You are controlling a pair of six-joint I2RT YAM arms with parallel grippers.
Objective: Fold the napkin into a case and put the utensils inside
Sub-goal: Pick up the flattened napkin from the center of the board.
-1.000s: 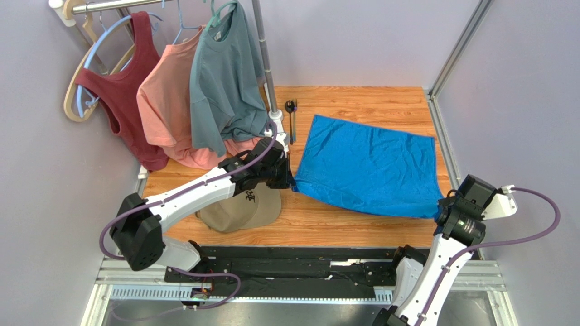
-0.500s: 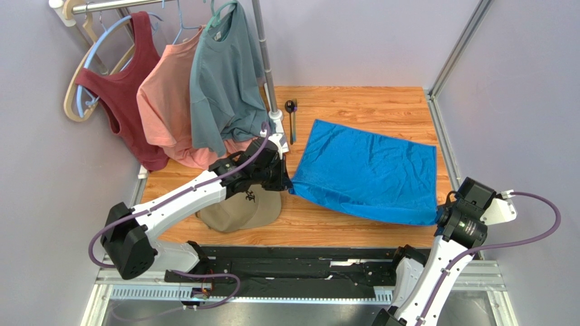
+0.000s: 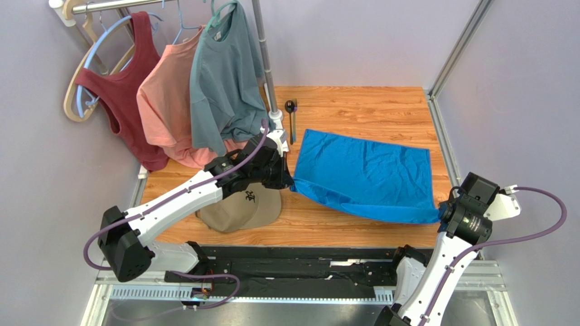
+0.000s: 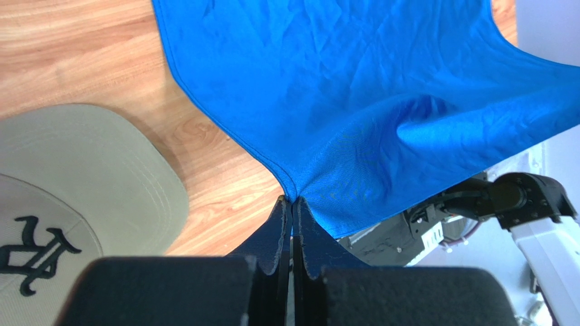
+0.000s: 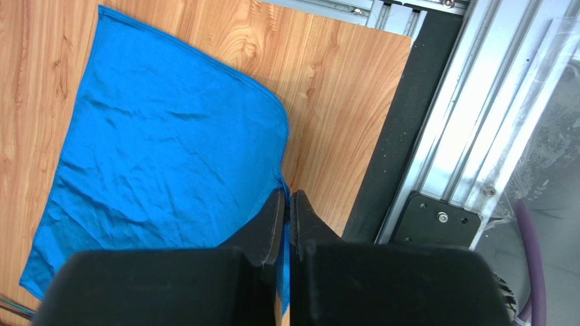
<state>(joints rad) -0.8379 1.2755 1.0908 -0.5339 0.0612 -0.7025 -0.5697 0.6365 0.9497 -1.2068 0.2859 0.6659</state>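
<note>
The bright blue napkin [image 3: 367, 175] is spread over the right half of the wooden table, its near edge lifted. My left gripper [image 3: 289, 182] is shut on the napkin's near left corner [image 4: 294, 193]. My right gripper [image 3: 441, 216] is shut on the near right corner [image 5: 286, 193]. The napkin takes up the upper and right part of the left wrist view [image 4: 354, 102] and lies flat in the right wrist view [image 5: 163, 163]. A black-bowled spoon [image 3: 291, 117] lies at the back by the rack pole. The fork lies beside the spoon. The napkin is not folded into a case.
A tan cap [image 3: 242, 207] lies under my left arm, also in the left wrist view [image 4: 75, 197]. A clothes rack with a maroon top [image 3: 126, 88], a pink shirt [image 3: 167, 102] and a grey-teal T-shirt [image 3: 224, 78] stands back left. A metal frame [image 3: 442, 136] borders the right.
Both grippers have drawn the napkin toward the near edge. Its far edge has slid forward, so the cloth covers less depth of the table.
</note>
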